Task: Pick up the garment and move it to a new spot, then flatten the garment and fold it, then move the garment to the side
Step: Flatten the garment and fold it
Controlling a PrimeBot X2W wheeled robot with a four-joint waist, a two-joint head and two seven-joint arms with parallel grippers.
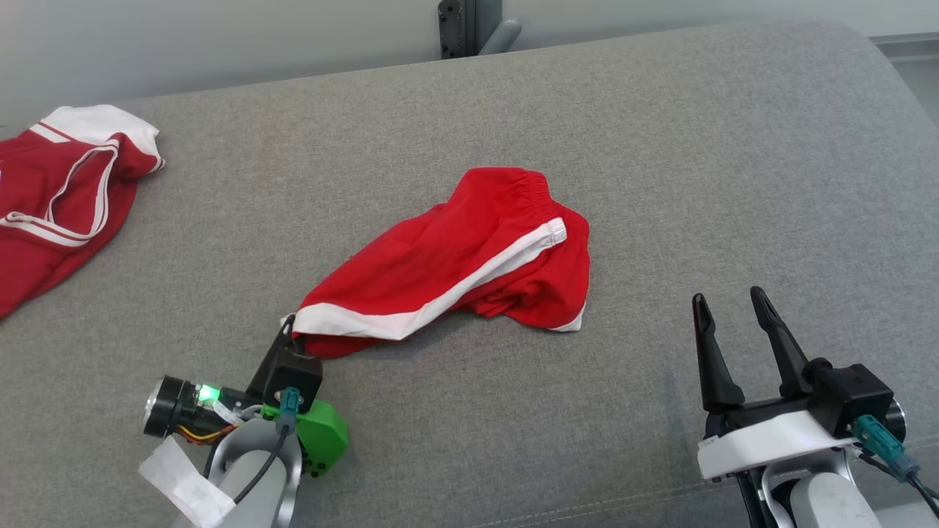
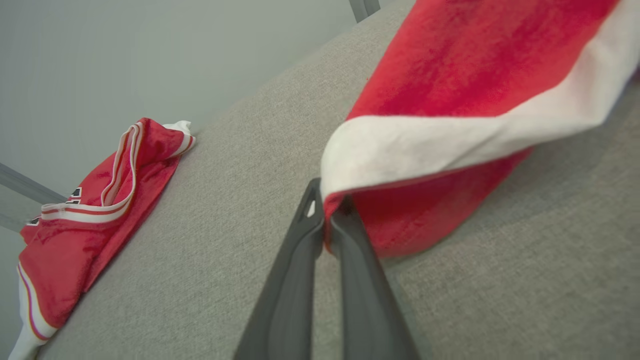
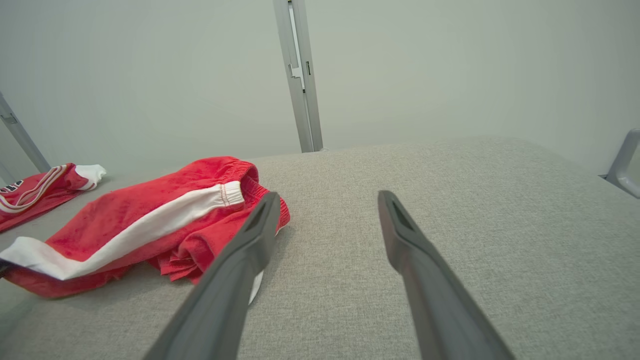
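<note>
Red shorts with white side stripes lie on your grey fabric desk; left tool pinches their hem, right tool stands open.

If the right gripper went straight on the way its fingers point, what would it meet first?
Probably the pale wall behind the grey cushion; the right gripper points past the red shorts, which lie to its left. Depth is unclear.

One red shorts, one red jersey, two grippers, one cushion.
</note>
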